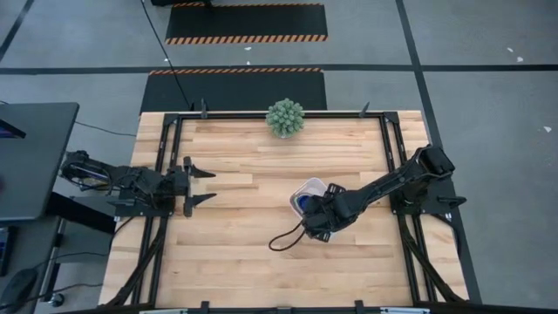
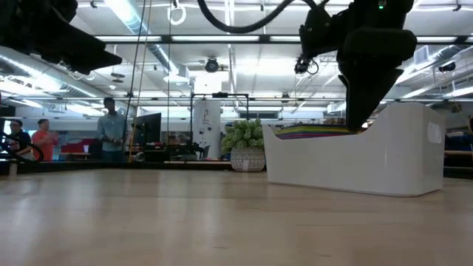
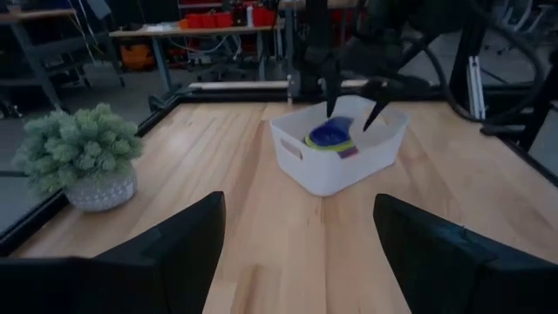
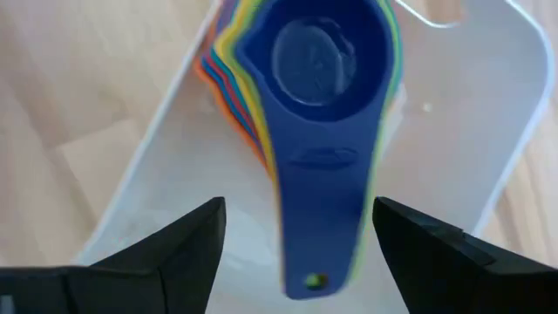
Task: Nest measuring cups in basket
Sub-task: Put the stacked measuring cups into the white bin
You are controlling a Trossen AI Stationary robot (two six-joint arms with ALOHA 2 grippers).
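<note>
The measuring cups (image 4: 323,96) lie nested in the basket (image 3: 336,170), right of centre on the bench (image 1: 235,253), apparently untouched. The right end effector (image 3: 353,109) hangs open above them. A plant (image 1: 285,118) stands at the far edge; the left end effector (image 1: 202,185) waits at the left side.

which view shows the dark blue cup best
The right wrist view: the dark blue cup fills the frame, nested atop the stack. The left wrist view shows it small in the basket; the high view barely; the low view hides it.

A robotics lab or workshop. Hazard-striped mats (image 1: 247,23) lie on the grey floor, and exposed ducts (image 2: 159,55) run overhead. People (image 2: 112,129) stand among workbenches beyond the wooden surface (image 1: 253,253).
</note>
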